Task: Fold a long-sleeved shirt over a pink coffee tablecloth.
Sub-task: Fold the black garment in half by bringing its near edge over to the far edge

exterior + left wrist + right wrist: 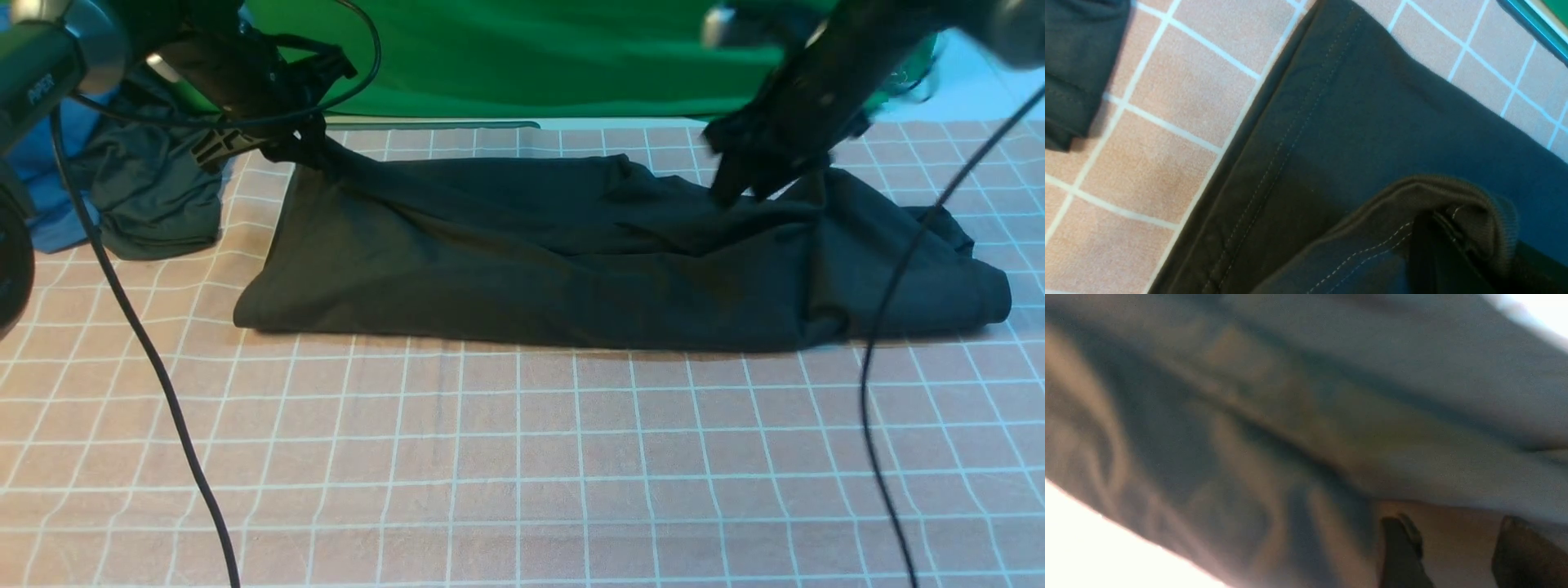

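Shirt (571,253) could slump unevenly: left gripper (304,149) pinches its edge alone while right gripper (739,184) stands parted, empty

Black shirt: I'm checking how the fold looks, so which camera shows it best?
The front view: nearly all the black long-sleeved shirt shows, a long band across the pink tablecloth. The left wrist view shows only a stitched hem and bunched edge; the right wrist view only blurred folds.
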Controlling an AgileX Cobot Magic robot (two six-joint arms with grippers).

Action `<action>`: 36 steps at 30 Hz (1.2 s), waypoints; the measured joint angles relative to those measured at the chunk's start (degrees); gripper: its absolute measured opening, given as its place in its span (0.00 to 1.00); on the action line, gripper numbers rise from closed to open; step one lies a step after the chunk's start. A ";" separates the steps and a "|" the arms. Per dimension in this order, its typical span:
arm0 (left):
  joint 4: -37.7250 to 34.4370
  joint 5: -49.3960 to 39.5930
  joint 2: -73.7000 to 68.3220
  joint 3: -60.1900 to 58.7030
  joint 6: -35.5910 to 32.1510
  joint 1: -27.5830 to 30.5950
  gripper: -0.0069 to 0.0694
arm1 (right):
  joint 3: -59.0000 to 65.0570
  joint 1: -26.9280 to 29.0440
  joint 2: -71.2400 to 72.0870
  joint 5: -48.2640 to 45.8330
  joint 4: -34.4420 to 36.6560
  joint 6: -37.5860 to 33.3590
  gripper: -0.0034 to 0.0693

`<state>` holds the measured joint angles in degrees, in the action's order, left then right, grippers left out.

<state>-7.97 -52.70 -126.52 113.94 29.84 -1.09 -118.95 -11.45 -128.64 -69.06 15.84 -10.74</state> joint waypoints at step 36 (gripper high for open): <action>-0.35 -0.39 0.00 0.00 -1.82 0.00 0.15 | -0.43 -1.20 -6.57 10.75 -0.51 6.02 0.13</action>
<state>-8.32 -53.08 -126.52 113.94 28.02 -1.09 -119.38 -12.65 -135.21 -58.30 15.33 -4.72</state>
